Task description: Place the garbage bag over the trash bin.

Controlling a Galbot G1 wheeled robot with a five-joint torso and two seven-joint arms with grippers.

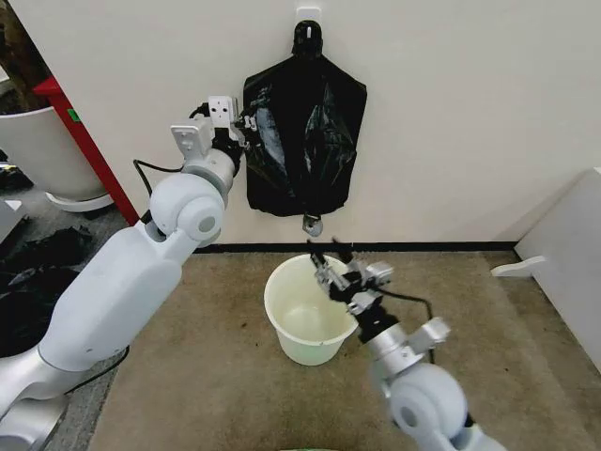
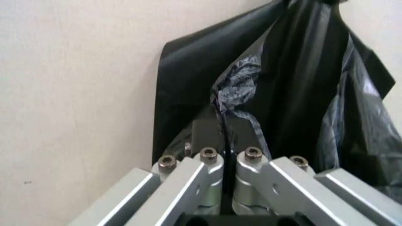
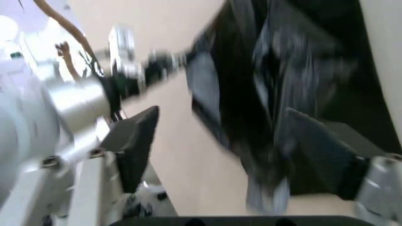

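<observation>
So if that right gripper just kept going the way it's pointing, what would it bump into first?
Most likely the black bags hanging on the wall. The right gripper, jaws open, points up at their lower edge from above the bin. How far short it is, the pictures don't settle.

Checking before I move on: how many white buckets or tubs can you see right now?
2. The trash bin stands on the carpet below the hanging garbage bag; a larger white tub sits far left, partly cut off.

A brown carpeted floor (image 1: 216, 376) carries the cream-white trash bin (image 1: 308, 310), standing upright.
</observation>
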